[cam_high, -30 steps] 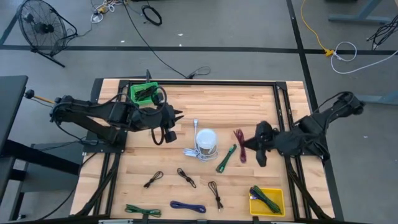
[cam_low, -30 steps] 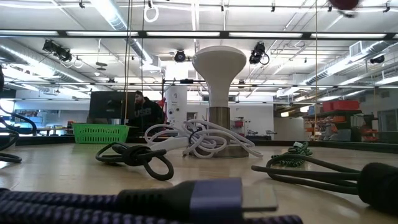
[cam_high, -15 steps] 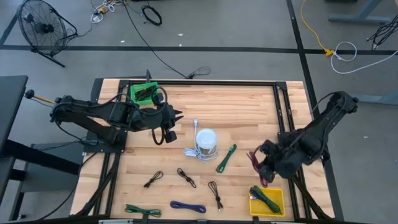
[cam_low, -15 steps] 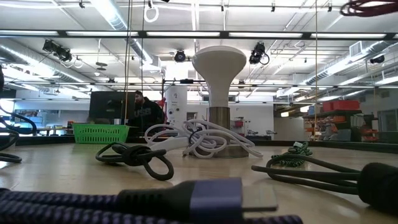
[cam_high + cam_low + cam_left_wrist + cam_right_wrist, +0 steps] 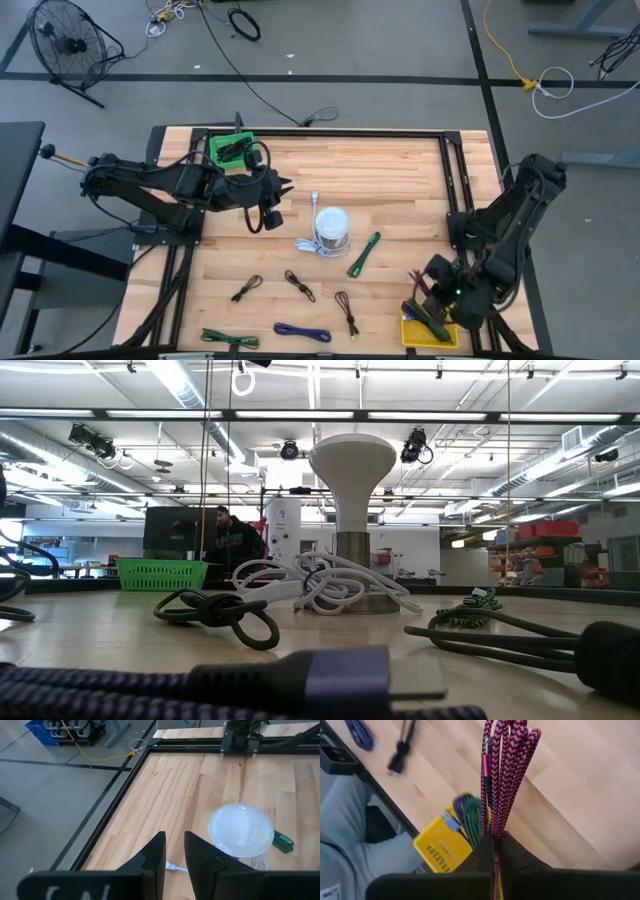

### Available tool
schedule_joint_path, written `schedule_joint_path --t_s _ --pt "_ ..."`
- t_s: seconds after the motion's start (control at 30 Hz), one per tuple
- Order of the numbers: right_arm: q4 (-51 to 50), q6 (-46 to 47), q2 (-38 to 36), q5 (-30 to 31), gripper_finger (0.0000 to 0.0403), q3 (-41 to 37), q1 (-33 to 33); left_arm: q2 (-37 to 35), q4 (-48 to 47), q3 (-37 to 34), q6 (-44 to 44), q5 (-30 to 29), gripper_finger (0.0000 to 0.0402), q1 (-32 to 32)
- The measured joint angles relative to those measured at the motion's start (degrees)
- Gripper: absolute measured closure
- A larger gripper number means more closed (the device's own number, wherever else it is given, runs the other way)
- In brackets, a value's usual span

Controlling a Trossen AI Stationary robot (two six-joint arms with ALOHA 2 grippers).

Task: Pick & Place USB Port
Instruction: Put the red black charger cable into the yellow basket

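Right gripper (image 5: 495, 836) over yellow bin (image 5: 430, 326), fingers clamped on bundled pink cable (image 5: 502, 770), arm folded back from bin's far side. Green cable (image 5: 470, 815) lying in bin. Left gripper (image 5: 174, 851) far from bin, beside white lamp (image 5: 241, 829), jaws narrowly parted, empty.

Cable (image 5: 501, 775): pink/black zigzag weave. Bin (image 5: 446, 334): yellow, holding green and blue cables. Basket (image 5: 231, 148): green. Lamp (image 5: 331, 228): white. Table (image 5: 380, 170): light wood.
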Motion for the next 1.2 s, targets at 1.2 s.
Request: schedule_joint_path --t_s 1.2 --pt "3.26 17.34 14.21 2.17 0.04 0.0 10.38 -0.01 -0.3 0.02 -0.17 -0.02 0.0326 0.0"
